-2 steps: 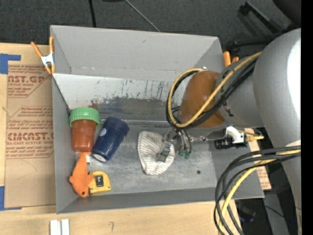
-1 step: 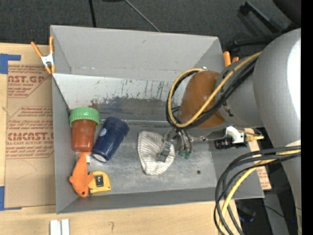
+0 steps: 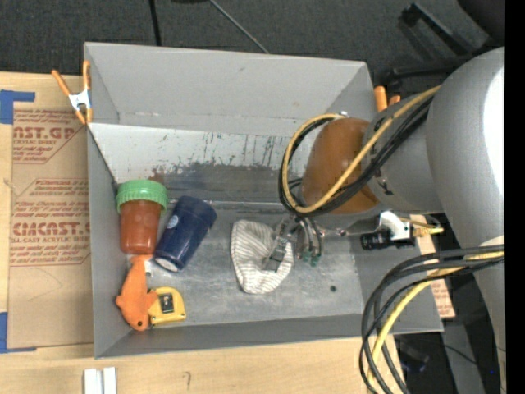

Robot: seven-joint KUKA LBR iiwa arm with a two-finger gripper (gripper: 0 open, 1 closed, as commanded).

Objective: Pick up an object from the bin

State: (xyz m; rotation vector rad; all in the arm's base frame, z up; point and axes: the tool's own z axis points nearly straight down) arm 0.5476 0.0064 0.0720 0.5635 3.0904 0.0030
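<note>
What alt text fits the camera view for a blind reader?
The robot's hand hangs at the right edge of a crumpled white cloth in a grey bin. A blue cup, an orange bottle and a tape measure lie left of it.

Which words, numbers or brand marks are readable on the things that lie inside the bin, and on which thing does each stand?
None can be read.
Tape measure: a dark label on its yellow face, too small to read.
Orange jar, blue cup, white cloth: no writing visible.
</note>
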